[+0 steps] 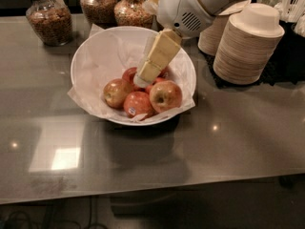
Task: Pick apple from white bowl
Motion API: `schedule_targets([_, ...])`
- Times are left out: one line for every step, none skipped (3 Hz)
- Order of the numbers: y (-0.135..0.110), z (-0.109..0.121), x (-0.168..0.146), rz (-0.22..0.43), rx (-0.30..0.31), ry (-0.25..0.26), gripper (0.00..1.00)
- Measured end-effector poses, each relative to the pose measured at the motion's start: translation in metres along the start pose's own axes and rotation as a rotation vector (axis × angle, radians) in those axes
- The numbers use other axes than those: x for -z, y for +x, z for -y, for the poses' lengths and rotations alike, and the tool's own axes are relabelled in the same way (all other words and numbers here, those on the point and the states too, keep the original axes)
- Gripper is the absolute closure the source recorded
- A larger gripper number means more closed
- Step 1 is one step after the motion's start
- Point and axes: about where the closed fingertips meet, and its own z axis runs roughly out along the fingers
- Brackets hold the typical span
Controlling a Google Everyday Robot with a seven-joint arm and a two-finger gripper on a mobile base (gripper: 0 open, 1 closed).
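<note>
Jaw spread: cannot tell, seen edge-on. Gripper angles down toward white bowl, cannot tell how low the tip is or whether it touches small dark-red apple. Apple, yellow-gold with blush, sits front right in bowl, against stickered red apple, just right of gripper.

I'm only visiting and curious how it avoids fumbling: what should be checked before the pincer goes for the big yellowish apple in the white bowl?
1. Pincer inside the white bowl: cannot tell how low the tip is.
2. Apple visible, top uncovered: ok.
3. Pincer lined up over the apple: not ok, it sits up-left of it.
4. Space beside the apple: not ok, the sticker apple sits against it.
5. Pincer touching any fruit: cannot tell.
6. Bowl upright on the counter: ok.
</note>
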Motion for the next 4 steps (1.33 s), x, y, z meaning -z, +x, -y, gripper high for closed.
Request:
schedule_targets([0.000,0.000,0.000,0.000,0.000,0.000,0.00])
schedule_targets([0.002,0.001,-0.017,-0.013,-0.004,-0.022,0.00])
schedule_targets([0.012,-0.005,-0.046,-0.031,-0.016,-0.081,0.00])
schedule_targets([0.012,-0.005,-0.046,-0.031,-0.015,-0.081,0.00])
